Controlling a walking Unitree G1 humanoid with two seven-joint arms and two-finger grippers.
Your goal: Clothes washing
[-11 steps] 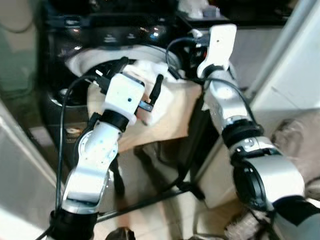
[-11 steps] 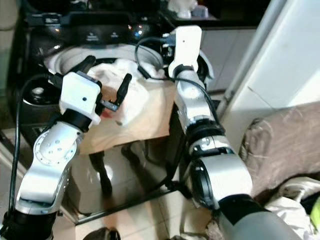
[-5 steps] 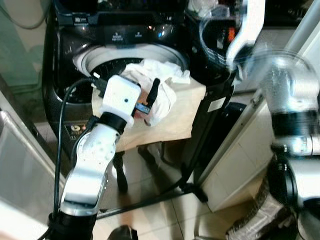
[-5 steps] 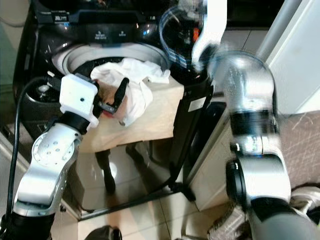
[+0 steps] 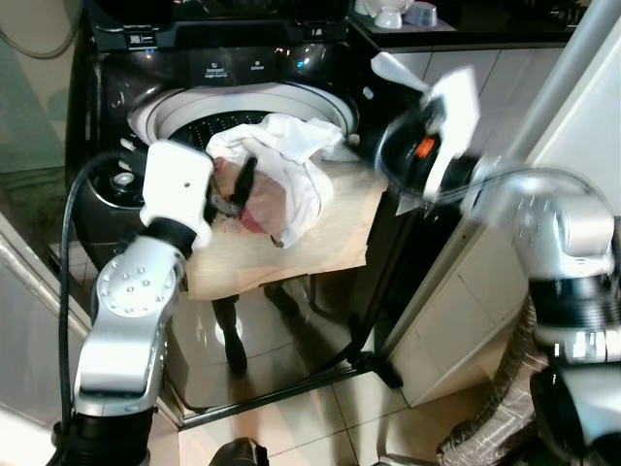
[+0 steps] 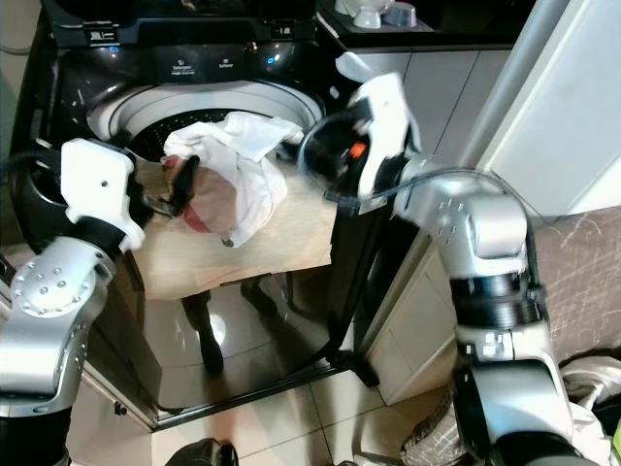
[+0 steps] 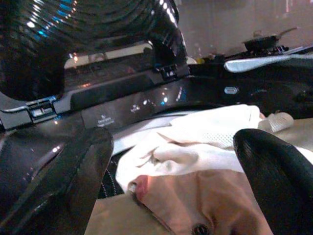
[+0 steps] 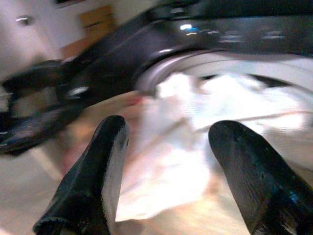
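1. Black top-loading washing machine, lid raised; white drum rim showing.
2. Heap of white and pink clothes hanging over the drum's front rim onto a beige cloth.
3. Left gripper, fingers spread apart, at the heap's near edge, over pink fabric.
4. Right gripper, blurred, fingers apart, empty, beside the heap.

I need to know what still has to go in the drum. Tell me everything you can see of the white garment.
The white garment is soft, crumpled cloth, bunched in a heap on the front rim of the open top-loading washing machine. Part spills toward the drum, part hangs down over a beige cloth draped on the front. A pinkish piece lies beneath it. The left pincer is at its edge, fingers apart.
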